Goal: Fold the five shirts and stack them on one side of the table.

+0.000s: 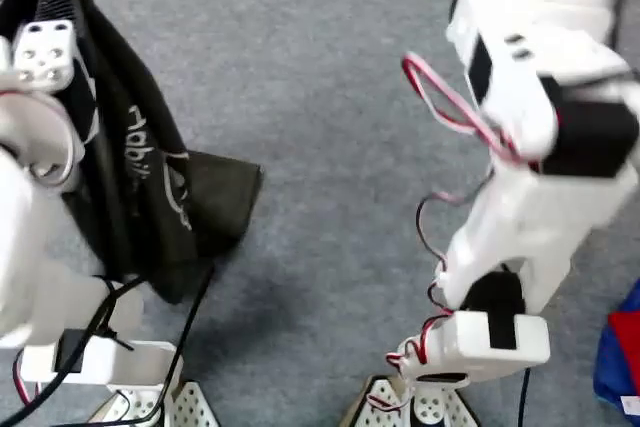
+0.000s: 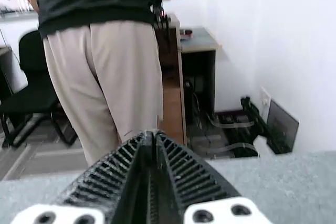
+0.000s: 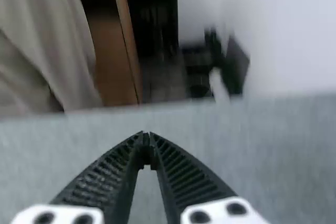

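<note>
Hanging from the left jaws is a black fabric shirt with pale print [image 1: 150,187], and in the high view it is draping down the left side of the grey felt-covered worktop [image 1: 320,97]. The white left arm [image 1: 30,197] is holding those ribbed black jaws up near the far left corner. The shirt's top edge is sitting right at the jaw tips, and its lower part is pooling in a dark fold on the worktop beside the arm's base. From the left wrist, the jaws are looking pressed fully together, tip to tip, with the cloth itself dropping away beneath them out of sight.

Over on the other side, the white right arm [image 1: 530,177] is standing raised above the right half of the worktop, well apart from the black shirt. Its jaws are meeting at the tips with just a sliver of gap lower down, gripping nothing, with bare grey worktop under them.

At the near right edge, a blue and red piece of cloth [image 1: 622,347] is lying beside the right arm's base.
</note>
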Tool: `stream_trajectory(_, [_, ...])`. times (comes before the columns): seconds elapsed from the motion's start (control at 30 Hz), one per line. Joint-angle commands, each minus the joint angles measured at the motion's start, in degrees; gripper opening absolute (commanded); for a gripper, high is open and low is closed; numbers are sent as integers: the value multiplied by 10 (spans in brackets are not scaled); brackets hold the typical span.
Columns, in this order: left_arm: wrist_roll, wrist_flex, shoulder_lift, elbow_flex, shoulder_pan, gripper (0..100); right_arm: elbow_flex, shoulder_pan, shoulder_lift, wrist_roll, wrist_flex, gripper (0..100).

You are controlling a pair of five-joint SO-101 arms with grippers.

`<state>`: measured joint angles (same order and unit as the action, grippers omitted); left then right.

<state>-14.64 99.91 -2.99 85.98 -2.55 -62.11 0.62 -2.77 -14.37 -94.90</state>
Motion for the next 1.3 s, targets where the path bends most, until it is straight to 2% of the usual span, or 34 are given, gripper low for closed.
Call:
stream_trajectory(0.0, [59, -68, 18, -61, 44, 20, 59, 55, 0, 4, -3, 9])
stream_trajectory(0.1, [142, -157, 31, -96, 91, 20, 102, 121, 0, 4, -3, 9])
stream_trajectory(0.17, [171, -217, 36, -116, 150, 20, 126, 165, 0, 4, -3, 9])
stream_trajectory(0.4, [170, -371, 44, -159, 381, 20, 197, 294, 3, 6, -4, 9])
stream_trajectory(0.53, [103, -418, 44, -156, 493, 20, 240, 320, 3, 7, -3, 9])
stream_trajectory(0.63, [47, -418, 39, -158, 543, 20, 262, 316, 3, 4, -3, 9])
stream_trajectory(0.73, [37, -385, 39, -154, 538, 20, 266, 302, 3, 4, -3, 9])
stream_trajectory(0.87, [38, -302, 39, -154, 465, 20, 264, 284, 4, 4, -2, 9])
stream_trajectory(1.27, [35, -30, 46, -170, 149, 20, 264, 185, 4, 8, -17, 9])
